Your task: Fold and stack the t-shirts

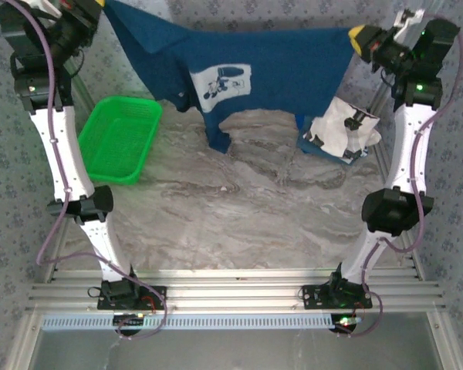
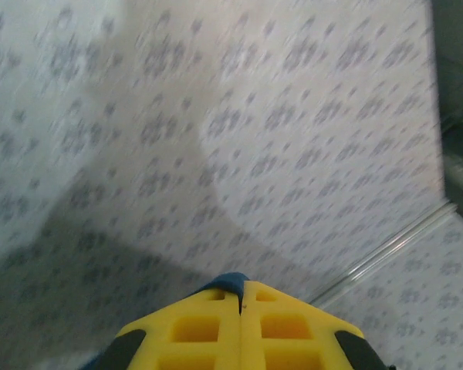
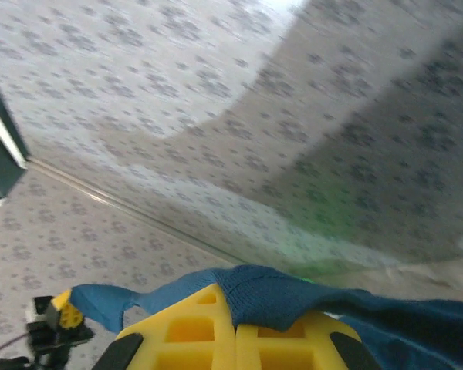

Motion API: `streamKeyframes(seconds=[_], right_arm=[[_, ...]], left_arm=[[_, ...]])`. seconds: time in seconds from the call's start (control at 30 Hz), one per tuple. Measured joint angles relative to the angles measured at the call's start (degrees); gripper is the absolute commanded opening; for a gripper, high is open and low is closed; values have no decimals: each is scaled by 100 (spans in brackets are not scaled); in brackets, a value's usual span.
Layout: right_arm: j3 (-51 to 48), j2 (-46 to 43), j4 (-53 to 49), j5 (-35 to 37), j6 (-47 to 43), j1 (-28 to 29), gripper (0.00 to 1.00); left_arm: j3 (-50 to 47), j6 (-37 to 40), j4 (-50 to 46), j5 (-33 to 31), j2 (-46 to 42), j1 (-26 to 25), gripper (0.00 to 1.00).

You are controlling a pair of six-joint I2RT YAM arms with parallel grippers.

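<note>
A dark navy blue t-shirt (image 1: 278,65) with a white rectangular chest print (image 1: 221,81) hangs stretched in the air across the back of the table. My left gripper (image 1: 100,4) is shut on its left end, where a sliver of blue cloth (image 2: 230,282) pokes out between the yellow fingers (image 2: 193,327). My right gripper (image 1: 357,37) is shut on the right end, with blue cloth (image 3: 293,297) draped over its yellow fingers (image 3: 189,327). A white t-shirt with black marks (image 1: 341,127) lies folded at the back right on top of another blue one (image 1: 312,146).
A green plastic basket (image 1: 122,139) sits at the left of the marble table (image 1: 231,216). Patterned fabric walls surround the table. An aluminium frame (image 1: 231,297) runs along the near edge by the arm bases.
</note>
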Motion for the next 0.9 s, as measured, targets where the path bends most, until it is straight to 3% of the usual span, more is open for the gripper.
streamKeyframes(seconds=[0.1, 0.2, 0.37, 0.53, 0.67, 0.9], right_arm=[[-1679, -643, -87, -13, -363, -57, 0], [-3279, -1320, -219, -68, -702, -101, 0], [-5292, -2557, -752, -76, -1445, -109, 0], [-6784, -3674, -1499, -17, -2046, -219, 0], [-7724, -4153, -2090, 201, -2343, -398, 0], [-8397, -4806, -3316, 800, -2796, -457, 0]], left_arm=[[-404, 1014, -1322, -162, -407, -337, 0], [-1690, 1722, -2149, -496, -1147, -660, 0], [-6402, 1823, -1996, -905, -3515, -632, 0], [-9597, 1528, -1808, -1121, -5090, -577, 0], [-10918, 1462, -1902, -1349, -5838, -468, 0], [-11964, 1373, -2297, -1742, -6832, -116, 0]])
